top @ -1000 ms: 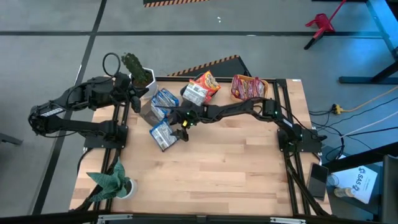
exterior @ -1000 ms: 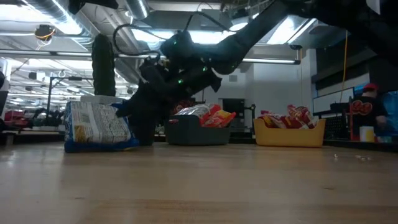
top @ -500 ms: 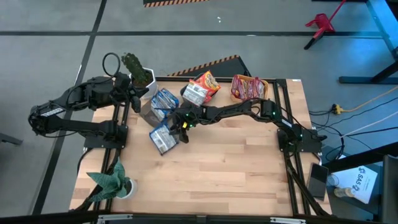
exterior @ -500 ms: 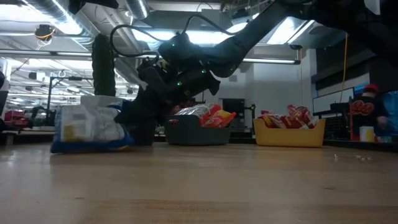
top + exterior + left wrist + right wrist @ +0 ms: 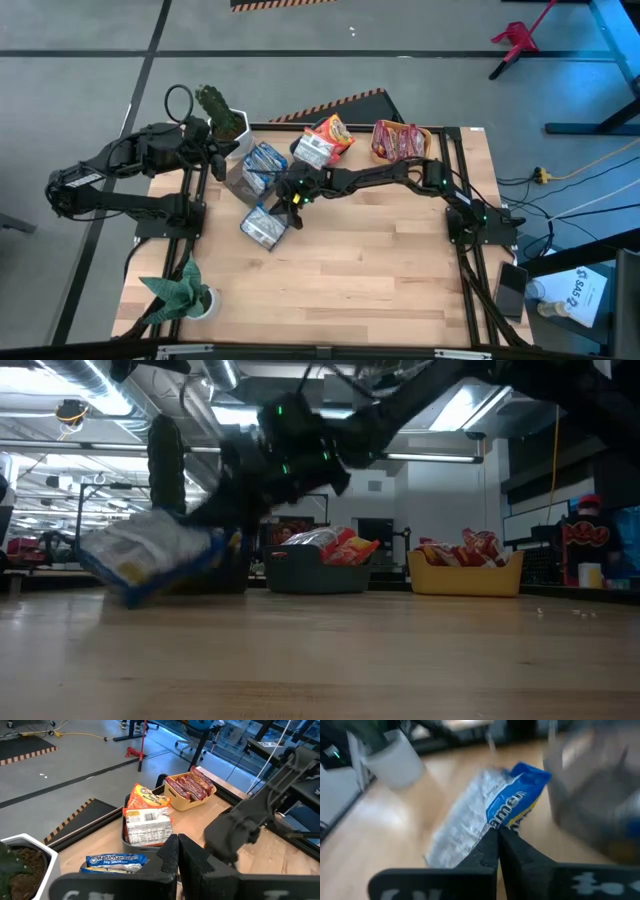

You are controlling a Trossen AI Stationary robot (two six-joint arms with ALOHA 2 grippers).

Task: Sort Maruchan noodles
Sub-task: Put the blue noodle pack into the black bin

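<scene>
Now right gripper (image 5: pixel 283 203) has its fingers pinched on the blue packet's (image 5: pixel 262 227) edge, packet tilted just off the table (image 5: pixel 380 270) mid-left. Lift clear before swinging to the matching bin; thin grip, move gently. Left gripper (image 5: pixel 205 150) closed, parked far-left.

Bright ceiling strip lights (image 5: pixel 80 405) glare in the low view, while the blue packet (image 5: pixel 490 820) smears with motion blur.

an industrial lab or workshop hall: grey concrete floor (image 5: pixel 90 30) with hazard-striped tape (image 5: pixel 270 4), exposed ceiling ducts (image 5: pixel 70 375) and strip lights (image 5: pixel 110 400) far behind, rolling stands (image 5: pixel 142 745), and a wooden bench (image 5: pixel 360 270) framed by dark rails.
</scene>
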